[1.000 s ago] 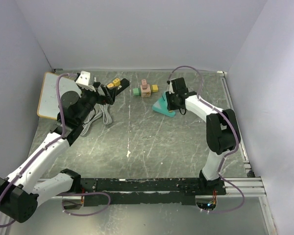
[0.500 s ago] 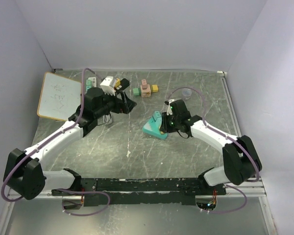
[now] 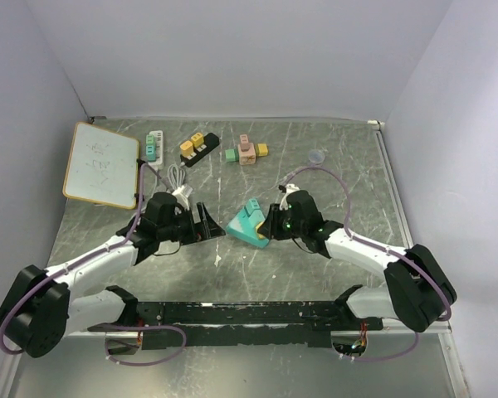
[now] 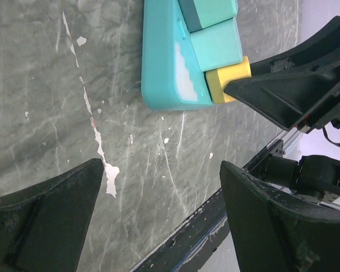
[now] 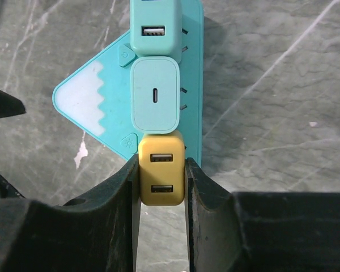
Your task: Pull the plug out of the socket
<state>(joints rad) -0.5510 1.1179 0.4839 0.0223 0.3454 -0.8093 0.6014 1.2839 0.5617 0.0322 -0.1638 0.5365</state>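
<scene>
We've got the right end effector clamped on the yellow plug, seated on the socket at the end of its row beside two teal plugs. Left end effector spread wide, gripping nothing, just beside the socket.

Yellow plug (two USB ports) in teal triangular socket

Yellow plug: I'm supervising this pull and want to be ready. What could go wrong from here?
1. The right gripper is shut on the yellow plug, but the open left gripper hovers clear of the socket. With nothing bracing it, the socket may lift or slide with the pull.
2. The pale charger sits right against the plug, so a tilted pull could lever it.
</scene>
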